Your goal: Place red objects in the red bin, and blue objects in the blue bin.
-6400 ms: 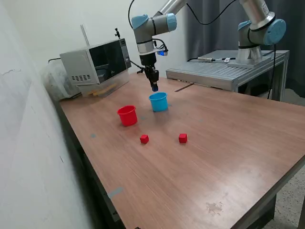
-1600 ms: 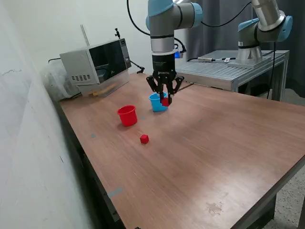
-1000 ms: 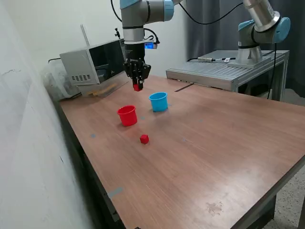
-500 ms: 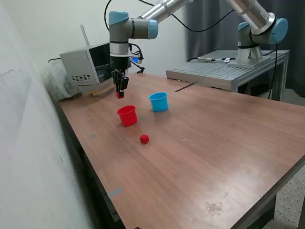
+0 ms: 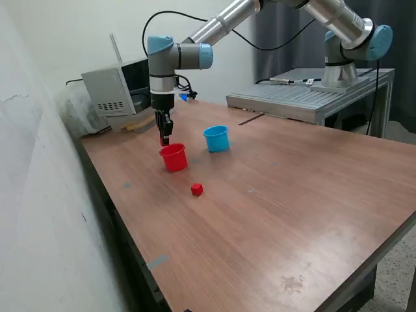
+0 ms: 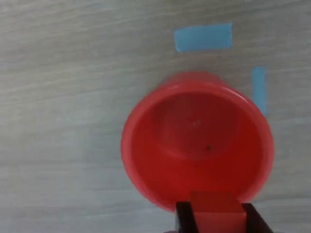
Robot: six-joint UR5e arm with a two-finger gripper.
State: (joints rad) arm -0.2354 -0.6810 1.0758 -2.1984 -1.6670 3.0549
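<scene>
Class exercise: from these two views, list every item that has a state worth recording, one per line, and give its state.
gripper: jaws shut on a red cube, hanging just above the red cup
held red cube: gripped, over the cup's rim, not released
red cup: upright, open, empty inside
blue cup: upright; contents not visible
loose red cube: resting on the table, untouched
microwave: door closed

A robotics lab: a wooden workbench [image 5: 312, 214], a microwave [image 5: 130, 88] at ten o'clock, an arm's metal mounting stand [image 5: 312, 97] at two o'clock.
</scene>
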